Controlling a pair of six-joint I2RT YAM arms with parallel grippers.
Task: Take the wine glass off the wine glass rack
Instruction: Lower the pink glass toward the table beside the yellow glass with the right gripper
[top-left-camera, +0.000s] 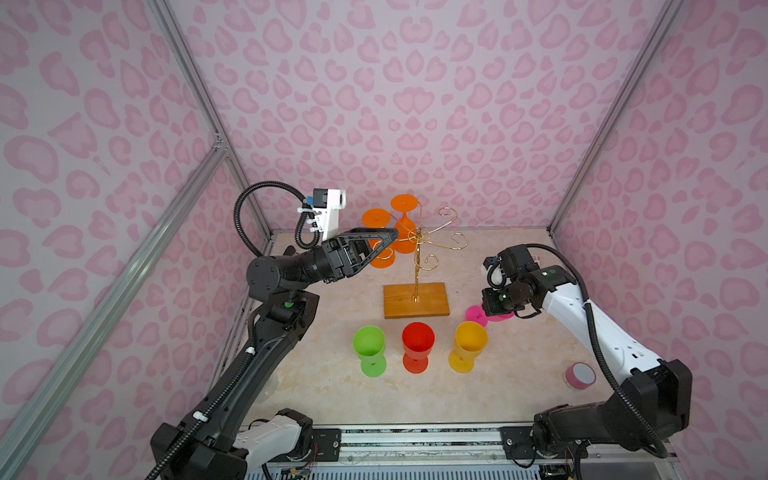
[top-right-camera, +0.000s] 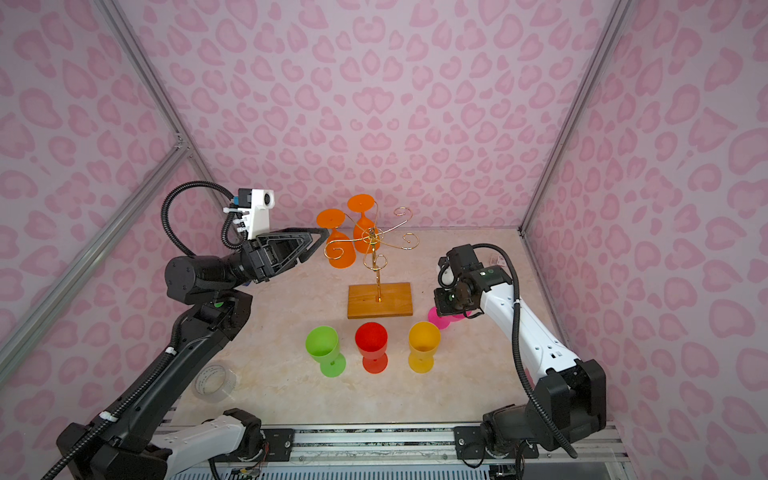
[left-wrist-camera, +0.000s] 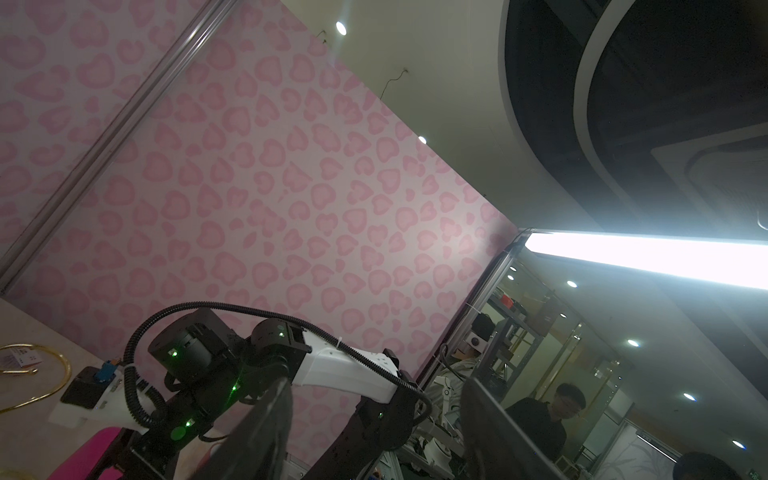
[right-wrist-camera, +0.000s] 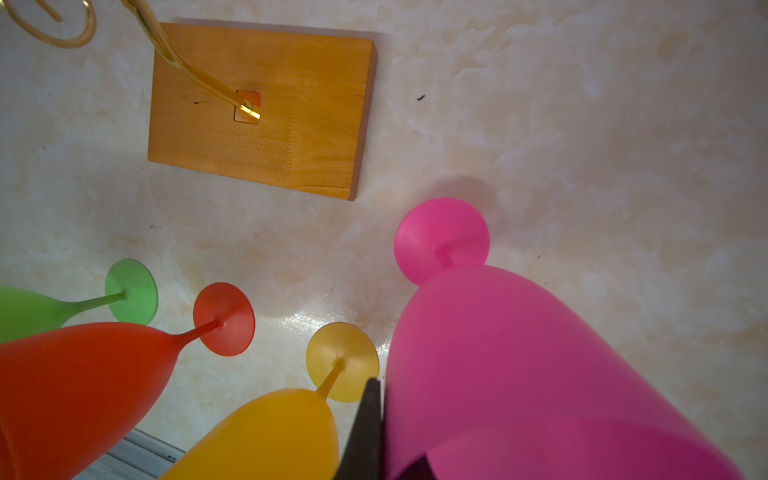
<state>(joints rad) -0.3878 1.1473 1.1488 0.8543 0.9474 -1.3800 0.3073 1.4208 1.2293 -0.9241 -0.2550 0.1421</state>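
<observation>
Three glasses look done: green plastic wine glass, red plastic wine glass and yellow plastic wine glass stand upright in a row on the marble-look table. The pink plastic wine glass is right of the rack's base, foot on or just off the table. Right gripper is pinched on its rim, not yet released. Two left: orange plastic wine glasses hang upside down on the gold-wire wine glass rack. Left gripper is spread beside the nearer one, not gripping.
</observation>
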